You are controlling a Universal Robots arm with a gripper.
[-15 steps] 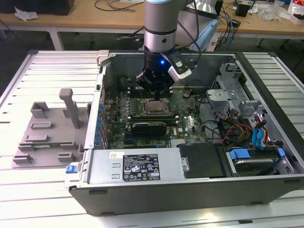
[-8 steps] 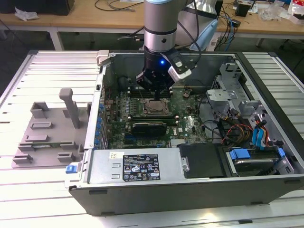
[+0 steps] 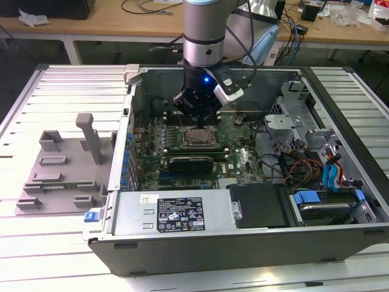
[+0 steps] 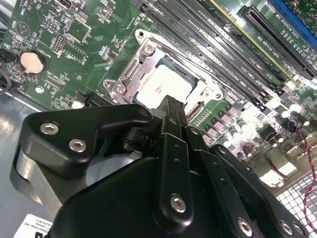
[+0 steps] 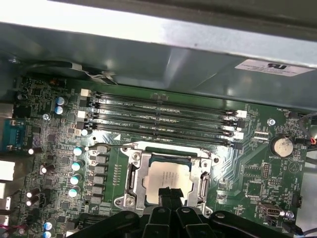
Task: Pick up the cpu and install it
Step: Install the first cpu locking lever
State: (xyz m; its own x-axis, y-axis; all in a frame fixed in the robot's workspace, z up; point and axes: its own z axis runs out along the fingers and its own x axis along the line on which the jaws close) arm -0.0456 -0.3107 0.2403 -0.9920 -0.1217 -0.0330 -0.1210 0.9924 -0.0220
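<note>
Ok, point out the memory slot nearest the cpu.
The slot bordering the socket frame; the others lie farther from the cpu, toward the case wall.

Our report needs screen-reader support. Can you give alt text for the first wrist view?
The cpu sits inside the metal-framed socket of a green motherboard, with the black gripper close over the cpu's edge. Four memory slots run between the socket and the grey case wall.

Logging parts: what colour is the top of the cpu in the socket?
The cpu is pale silver on top; the first wrist view shows it best.
</note>
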